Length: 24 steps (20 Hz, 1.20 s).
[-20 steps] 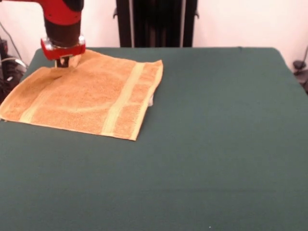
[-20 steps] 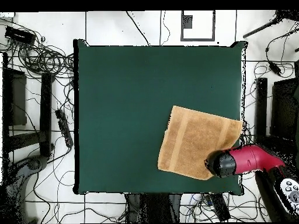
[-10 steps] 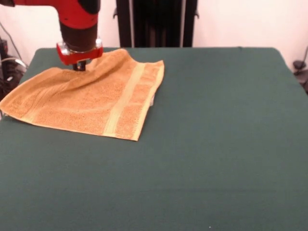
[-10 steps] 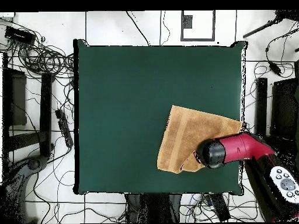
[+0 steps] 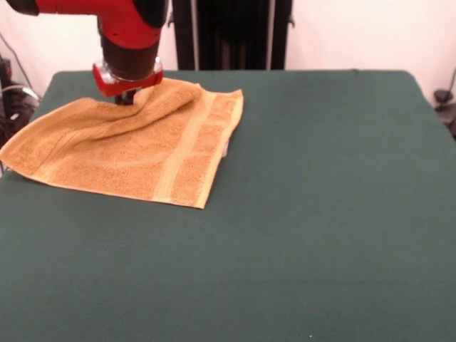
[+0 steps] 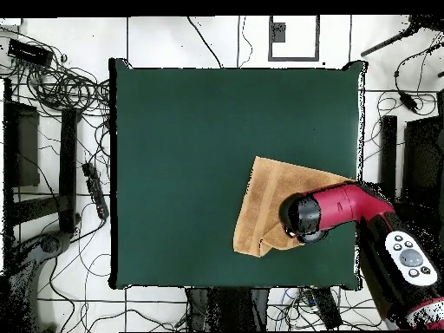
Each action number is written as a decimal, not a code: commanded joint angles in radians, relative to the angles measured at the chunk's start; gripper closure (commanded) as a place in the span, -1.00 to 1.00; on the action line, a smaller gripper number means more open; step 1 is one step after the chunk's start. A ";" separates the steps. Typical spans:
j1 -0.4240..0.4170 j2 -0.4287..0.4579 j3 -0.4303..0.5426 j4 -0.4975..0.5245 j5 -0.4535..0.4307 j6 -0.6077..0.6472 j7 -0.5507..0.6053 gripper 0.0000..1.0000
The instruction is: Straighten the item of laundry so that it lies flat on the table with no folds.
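Observation:
The orange-tan towel (image 5: pixel 142 146) lies at the left of the green table (image 5: pixel 320 199) in the front view, its near part flat with a paler band showing. Its far edge is raised into a ridge under my gripper (image 5: pixel 125 98), which is shut on the towel there. In the overhead view the towel (image 6: pixel 264 204) sits near the table's (image 6: pixel 191 147) lower right corner. There my red wrist and gripper (image 6: pixel 303 218) cover its right part, and the lower corner is folded inward. The fingertips are mostly hidden by cloth.
A black stand (image 5: pixel 231 34) rises behind the table's far edge. Cables (image 6: pixel 65 87) and dark equipment (image 6: pixel 22 143) lie on the floor round the table. The towel's left corner reaches the table's left edge in the front view.
My gripper has moved right in the front view, left in the overhead view, dragging the towel's far edge with it. That edge has lifted and bunched into a ridge.

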 commanded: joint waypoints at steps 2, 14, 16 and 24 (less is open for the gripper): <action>0.067 0.081 0.035 -0.079 -0.031 0.094 -0.323 1.00; 0.044 0.271 -0.031 -0.208 -0.167 0.004 -0.314 1.00; 0.043 0.298 -0.042 -0.229 -0.190 -0.004 -0.307 1.00; 0.024 0.346 -0.081 -0.272 -0.250 0.028 -0.337 1.00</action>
